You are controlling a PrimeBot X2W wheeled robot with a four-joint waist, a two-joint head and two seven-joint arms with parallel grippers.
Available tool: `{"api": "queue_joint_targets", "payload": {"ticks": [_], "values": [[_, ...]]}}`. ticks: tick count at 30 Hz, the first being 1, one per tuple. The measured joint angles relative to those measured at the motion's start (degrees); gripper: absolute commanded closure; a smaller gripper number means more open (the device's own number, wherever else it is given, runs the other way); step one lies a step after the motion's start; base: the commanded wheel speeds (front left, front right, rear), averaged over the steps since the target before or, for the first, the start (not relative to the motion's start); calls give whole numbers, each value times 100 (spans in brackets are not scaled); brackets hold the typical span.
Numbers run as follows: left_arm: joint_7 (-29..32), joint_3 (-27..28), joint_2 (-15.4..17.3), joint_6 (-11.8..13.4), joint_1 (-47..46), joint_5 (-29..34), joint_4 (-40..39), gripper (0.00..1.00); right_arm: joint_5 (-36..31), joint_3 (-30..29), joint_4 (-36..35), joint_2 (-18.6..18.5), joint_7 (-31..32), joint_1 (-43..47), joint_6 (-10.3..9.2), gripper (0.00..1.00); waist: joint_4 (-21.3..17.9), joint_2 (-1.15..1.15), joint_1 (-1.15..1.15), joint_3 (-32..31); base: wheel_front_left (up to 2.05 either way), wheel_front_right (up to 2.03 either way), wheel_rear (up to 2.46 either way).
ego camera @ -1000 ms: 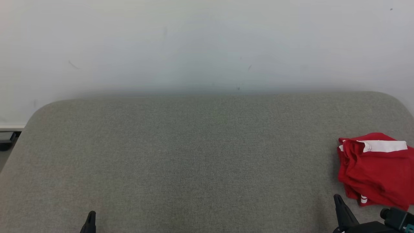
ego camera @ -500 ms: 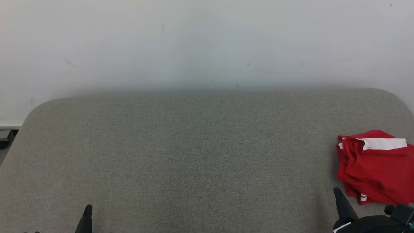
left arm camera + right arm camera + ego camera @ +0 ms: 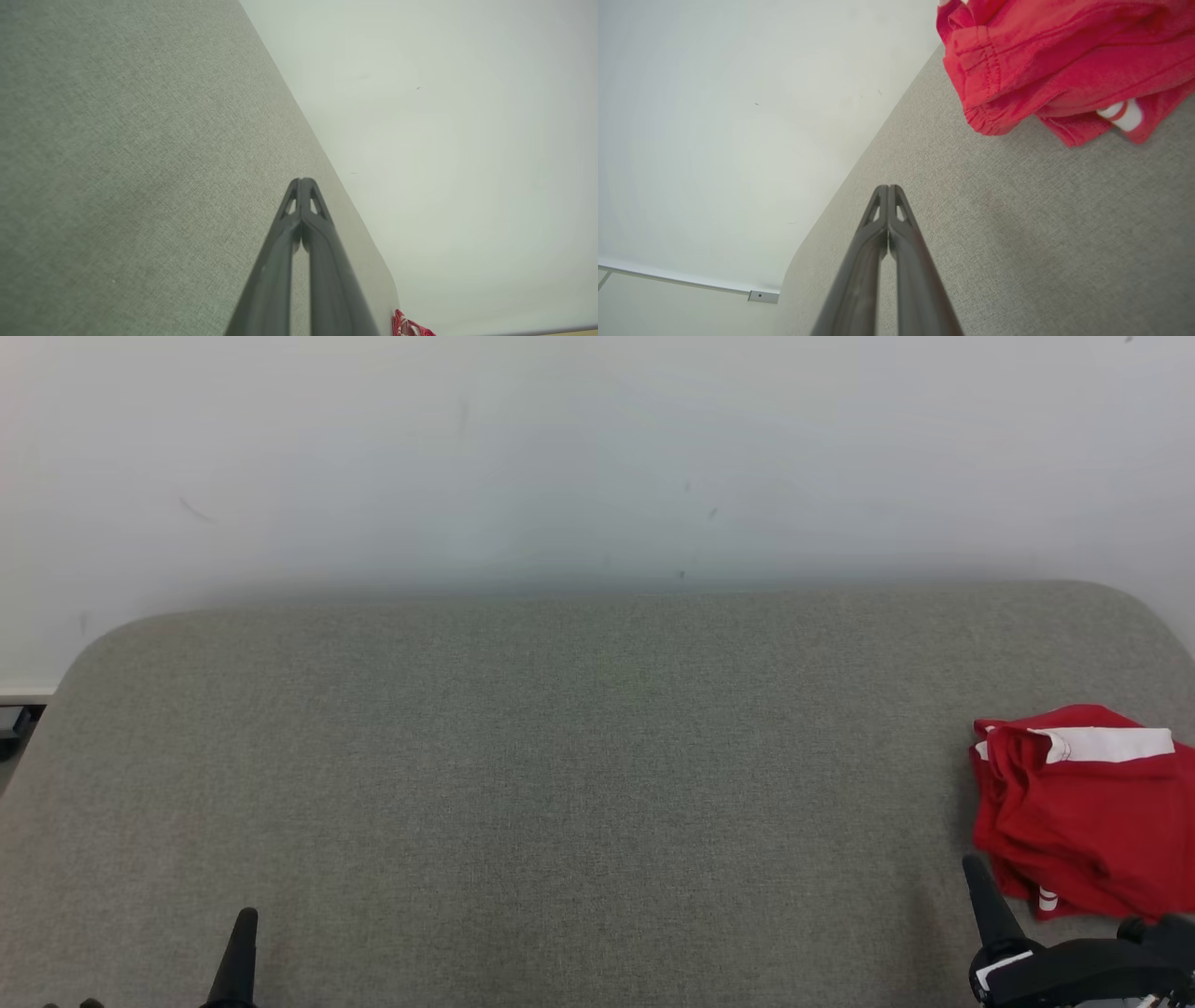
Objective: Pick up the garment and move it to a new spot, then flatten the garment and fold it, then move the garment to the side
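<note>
A crumpled red garment (image 3: 1083,812) with white trim lies bunched at the right edge of the grey fabric surface (image 3: 560,784). It also fills the upper right of the right wrist view as the red garment (image 3: 1055,60), and a red corner of the garment (image 3: 411,328) peeks in at the bottom of the left wrist view. My right gripper (image 3: 976,873) is shut and empty, its tip just left of the garment's near corner, apart from it. In its own view the right gripper (image 3: 888,189) has both fingers pressed together. My left gripper (image 3: 245,924) is shut and empty at the lower left; its tip (image 3: 302,182) hangs over bare fabric.
A plain white wall (image 3: 597,457) rises behind the surface's far edge. The surface has rounded far corners. Floor and a dark object (image 3: 11,721) show past the left corner. A white skirting strip (image 3: 682,282) runs along the wall's foot.
The head camera has tilted, so the whole picture has slid upward. More of both grippers shows at the bottom. The garment lies as before.
</note>
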Motion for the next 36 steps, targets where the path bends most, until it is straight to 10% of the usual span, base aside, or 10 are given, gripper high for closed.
{"api": "queue_joint_targets", "payload": {"ticks": [36], "values": [[474,691,-396,-443,-497,-2160,438,100,2557,-66,334,-1,247,-514,223,100,-79,0,0,175,0,0,0]]}}
